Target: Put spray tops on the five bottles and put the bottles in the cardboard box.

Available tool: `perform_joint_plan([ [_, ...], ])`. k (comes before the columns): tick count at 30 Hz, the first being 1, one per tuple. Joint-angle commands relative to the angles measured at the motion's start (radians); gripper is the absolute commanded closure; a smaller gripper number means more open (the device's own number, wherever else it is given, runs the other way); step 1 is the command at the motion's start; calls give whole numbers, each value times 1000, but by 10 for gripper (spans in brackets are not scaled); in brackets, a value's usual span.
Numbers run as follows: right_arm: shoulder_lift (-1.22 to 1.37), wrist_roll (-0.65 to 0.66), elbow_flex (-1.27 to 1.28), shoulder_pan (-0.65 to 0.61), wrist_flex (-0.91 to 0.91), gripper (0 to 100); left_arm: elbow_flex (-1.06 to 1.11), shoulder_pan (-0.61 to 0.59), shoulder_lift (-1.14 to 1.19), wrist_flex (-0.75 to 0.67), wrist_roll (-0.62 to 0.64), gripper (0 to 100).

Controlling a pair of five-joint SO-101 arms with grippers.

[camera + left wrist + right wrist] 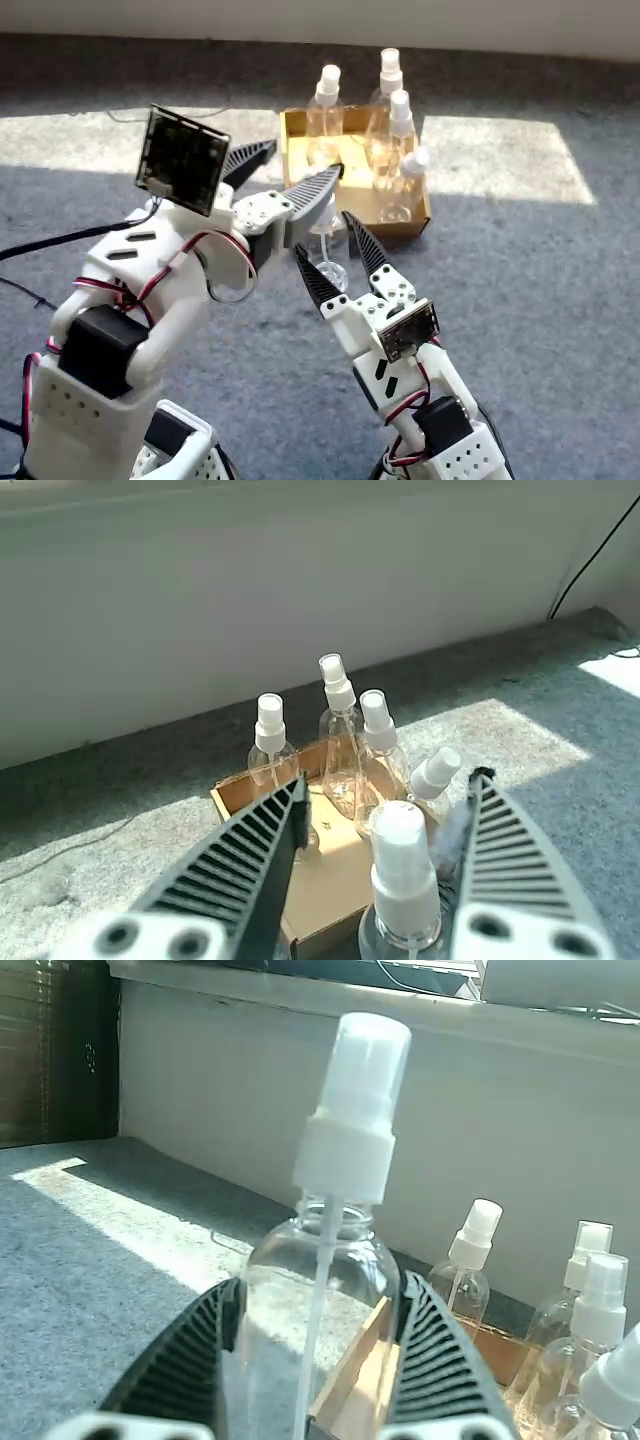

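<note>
Right wrist view: the fifth bottle [320,1300] is seen upright in the air, pinched at its body by the right claw [318,1290]
Spray top [350,1110]: set on the neck, long axis vertical; whether it is screwed tight cannot be told
Left claw [390,778]: spread wide, a finger held on either side of the spray top, neither touching
Cardboard box [290,125]: four capped bottles [400,130] are held in it; it lies just beyond the fifth bottle, away from both arms
Next move: judged a short forward carry into the box, best made by the right claw, which has the grip

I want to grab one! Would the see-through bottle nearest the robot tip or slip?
The clear round plastic bottle looks empty, so probably light. Tall with a white spray top, it may tip easily. Smooth sides might slip.
</note>
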Motion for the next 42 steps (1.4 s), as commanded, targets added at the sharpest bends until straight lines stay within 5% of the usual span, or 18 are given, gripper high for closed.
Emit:
perform_joint_plan([
  [1, -10, -12, -25, 12, -18, 995, -53, -79, 2, 0, 5, 761],
  [17, -1, -9, -31, 13, -18, 995, 136, -42, -12, 5, -150, 762],
  [24, 5, -14, -105, 131, 70, 995, -67, -153, -84, 95, -150, 762],
  [29, 177, -14, -263, 156, 70, 995, 139, -200, -102, 175, -199, 758],
  [36, 602, -150, -581, 156, 70, 995, 539, -153, -104, -75, -222, 677],
  [42, 667, -252, -651, 147, 67, 995, 598, -4, -104, -143, -222, 590],
])
